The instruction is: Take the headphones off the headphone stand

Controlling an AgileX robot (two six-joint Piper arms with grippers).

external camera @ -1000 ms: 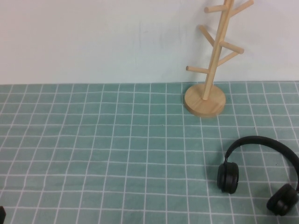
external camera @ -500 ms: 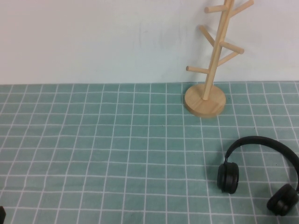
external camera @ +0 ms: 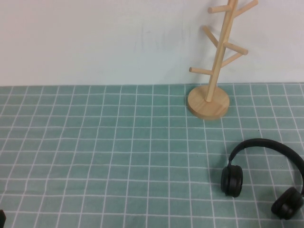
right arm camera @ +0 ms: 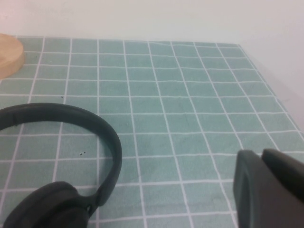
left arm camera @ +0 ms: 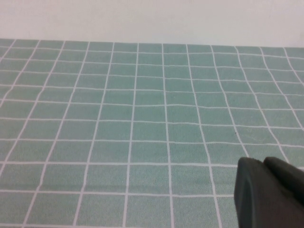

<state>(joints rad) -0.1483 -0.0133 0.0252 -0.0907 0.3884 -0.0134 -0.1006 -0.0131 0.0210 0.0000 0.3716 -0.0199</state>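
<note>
The black headphones (external camera: pixel 232 179) lie flat on the green checked cloth at the front right, off the stand. The wooden headphone stand (external camera: pixel 219 52) stands upright at the back right on its round base (external camera: pixel 208 102), its pegs bare. In the right wrist view the headband (right arm camera: pixel 71 114) and one ear cup (right arm camera: pixel 47 206) lie close by, and my right gripper (right arm camera: pixel 260 154) is shut and empty beside them. The stand's base edge (right arm camera: pixel 7 54) shows far off. My left gripper (left arm camera: pixel 262 161) is shut and empty over bare cloth; a dark corner of it (external camera: pixel 1 219) shows at the front left.
The green checked cloth (external camera: pixel 118 142) covers the table up to a white wall (external camera: pixel 95 38) behind. The cloth's right edge (right arm camera: pixel 280 102) shows in the right wrist view.
</note>
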